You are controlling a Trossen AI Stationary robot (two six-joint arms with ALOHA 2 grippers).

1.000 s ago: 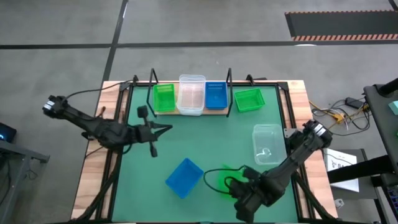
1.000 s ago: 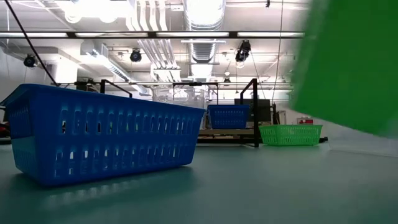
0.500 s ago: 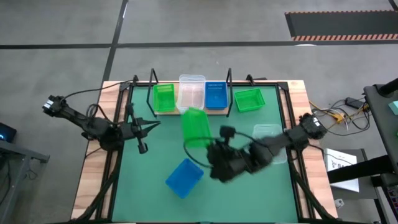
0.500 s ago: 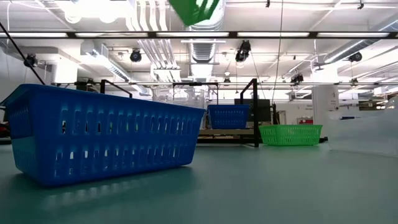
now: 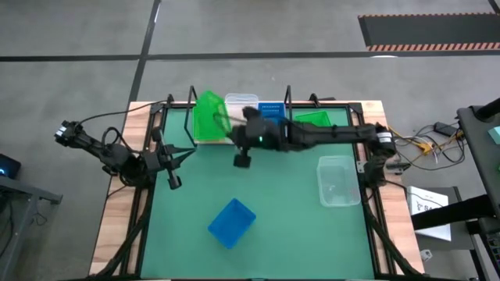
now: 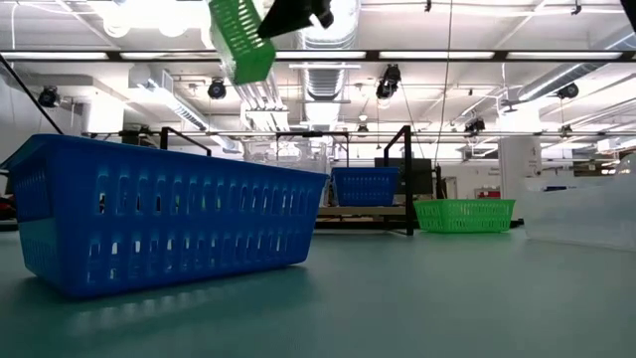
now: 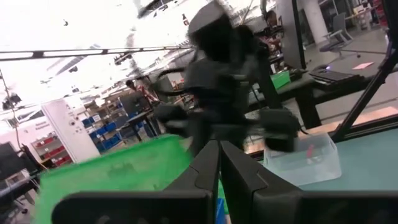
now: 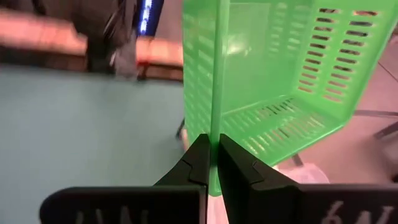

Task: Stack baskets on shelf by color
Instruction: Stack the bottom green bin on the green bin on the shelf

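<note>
My right gripper (image 5: 229, 125) is shut on a bright green basket (image 5: 208, 112), which it holds tilted in the air over the left end of the shelf (image 5: 242, 140). In the low view this basket (image 6: 238, 40) hangs high above the table. Its lower part hides most of another green basket (image 5: 205, 133) standing on the shelf. A clear basket (image 5: 241, 105) and a blue basket (image 5: 271, 119) stand beside that one. My left gripper (image 5: 187, 151) is shut on nothing near the table's left edge. My right gripper pinches the rim of one wall (image 8: 215, 134) of the green basket between its two fingers, one finger on the wall's inner face and one on its outer face. The arm reaches in from the table's right. The basket is lifted clear and tilted.
A green basket (image 5: 314, 119) sits on the mat right of the shelf, partly under my right arm. A clear basket (image 5: 337, 181) stands near the right edge and a blue basket (image 5: 231, 222) near the front. Black wire uprights (image 5: 288, 97) rise at the shelf's ends.
My right gripper has swung from the table's near right part up and toward the far edge and the left, carrying the green basket over the shelf's left end. The basket has turned and tipped on the way. My left gripper has drawn back toward the table's left edge.
</note>
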